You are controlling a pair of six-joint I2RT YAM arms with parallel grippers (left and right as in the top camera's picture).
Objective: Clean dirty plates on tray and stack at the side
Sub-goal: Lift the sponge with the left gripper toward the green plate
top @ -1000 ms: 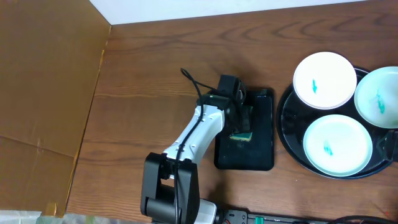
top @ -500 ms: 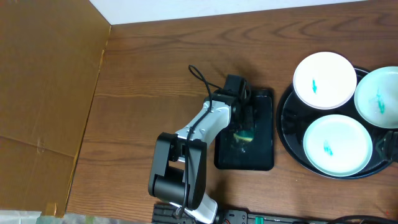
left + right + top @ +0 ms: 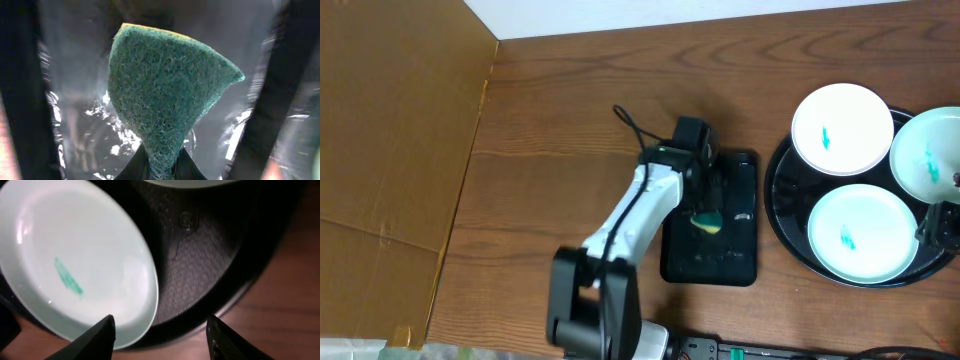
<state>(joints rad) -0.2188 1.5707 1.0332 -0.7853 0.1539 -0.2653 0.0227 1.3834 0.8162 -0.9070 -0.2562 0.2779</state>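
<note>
Three white plates [image 3: 842,128], [image 3: 926,155], [image 3: 861,233], each with a teal smear, lie on a round black tray [image 3: 784,192] at the right. My left gripper [image 3: 708,212] is shut on a green and yellow sponge [image 3: 708,223] over a black rectangular tray [image 3: 735,245]. In the left wrist view the sponge [image 3: 165,90] fans out from the pinching left gripper [image 3: 161,170]. My right gripper [image 3: 159,318] is open, and the front plate's [image 3: 75,255] rim and the round tray's [image 3: 210,255] edge lie between its fingers. It shows at the overhead's right edge [image 3: 940,225].
A brown cardboard sheet [image 3: 390,150] covers the table's left side. A power strip [image 3: 770,350] lies along the front edge. The rectangular tray's wet, shiny floor [image 3: 85,75] lies under the sponge. Bare wood separates the two trays.
My left gripper closed on the sponge and raised it a little off the rectangular tray. My right gripper came further into the overhead view beside the front plate.
</note>
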